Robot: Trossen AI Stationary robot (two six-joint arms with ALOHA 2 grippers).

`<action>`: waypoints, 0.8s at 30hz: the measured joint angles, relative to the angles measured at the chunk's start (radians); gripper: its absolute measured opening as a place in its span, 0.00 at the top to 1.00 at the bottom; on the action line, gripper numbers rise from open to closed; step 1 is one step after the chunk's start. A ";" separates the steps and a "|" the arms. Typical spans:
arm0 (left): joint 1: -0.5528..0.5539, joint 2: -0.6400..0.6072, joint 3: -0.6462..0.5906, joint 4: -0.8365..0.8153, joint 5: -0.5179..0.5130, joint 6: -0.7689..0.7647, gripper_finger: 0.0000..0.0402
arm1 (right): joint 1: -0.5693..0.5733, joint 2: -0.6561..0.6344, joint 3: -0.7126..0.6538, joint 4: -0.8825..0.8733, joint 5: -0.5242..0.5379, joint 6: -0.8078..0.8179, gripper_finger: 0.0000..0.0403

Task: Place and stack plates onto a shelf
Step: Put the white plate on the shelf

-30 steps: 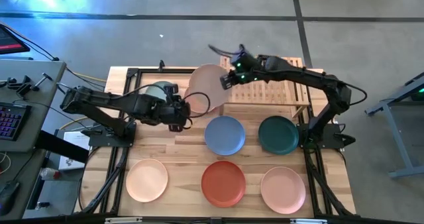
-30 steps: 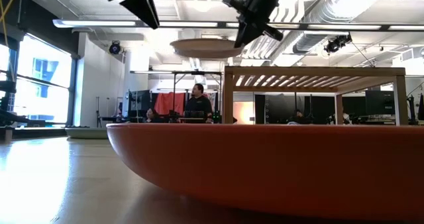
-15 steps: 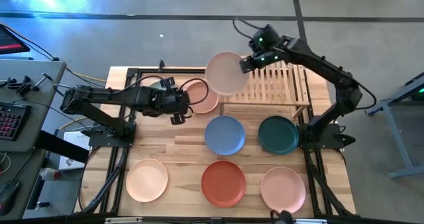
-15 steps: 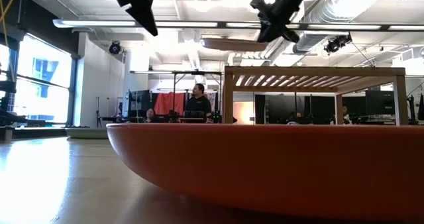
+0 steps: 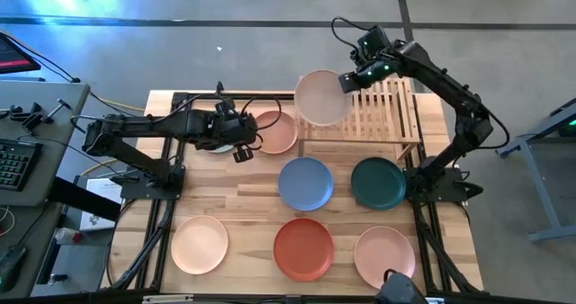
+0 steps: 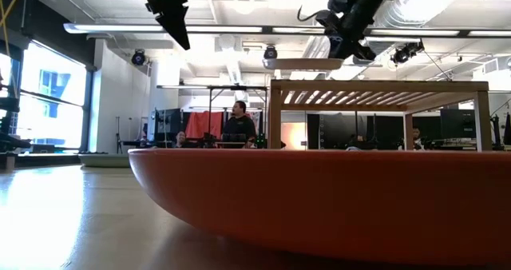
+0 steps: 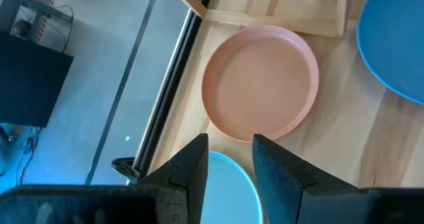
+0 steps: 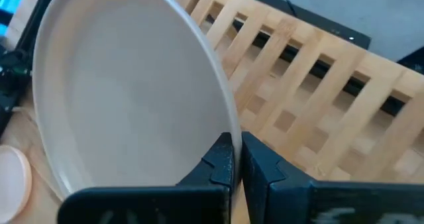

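My right gripper (image 5: 345,79) is shut on the grey-beige plate (image 5: 319,98), which hovers over the left end of the slatted light-wood shelf (image 5: 378,115). The low view shows that plate (image 6: 302,64) level, just above the shelf's top (image 6: 383,85). My left gripper (image 7: 230,151) is open and empty in the air beside the shelf's left. It hangs over the pale teal plate (image 7: 228,184), with the peach plate (image 7: 260,81) just ahead on the table. Blue (image 5: 305,183), dark green (image 5: 378,183), cream (image 5: 200,244), terracotta (image 5: 303,248) and pink (image 5: 384,256) plates lie flat on the table. My right gripper pinches the grey-beige plate's rim (image 8: 222,121) between its two fingers, on the plate's right side. The fingers come from the table's right, slanting down. The plate is lifted clear and sits about level over the shelf's left end.
The shelf's right half (image 5: 400,115) shows bare slats. The terracotta plate (image 6: 319,198) fills the low view's foreground. People sit in the room beyond the table (image 6: 238,126). A desk with a keyboard (image 5: 13,165) stands left of the table.
My right gripper has carried the grey-beige plate from above the peach plate toward the table's right and far edge, keeping it level, until it hangs over the shelf's left end. The peach plate now shows uncovered. My left gripper has drawn slightly toward the far edge.
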 joint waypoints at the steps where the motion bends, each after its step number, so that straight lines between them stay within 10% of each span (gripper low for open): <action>1: 0.004 0.000 0.000 0.000 0.000 0.000 0.73 | -0.001 0.005 0.000 -0.005 -0.011 -0.013 1.00; 24: 0.045 0.000 0.000 0.003 0.019 -0.025 0.73 | -0.044 0.090 0.000 -0.075 -0.068 -0.149 1.00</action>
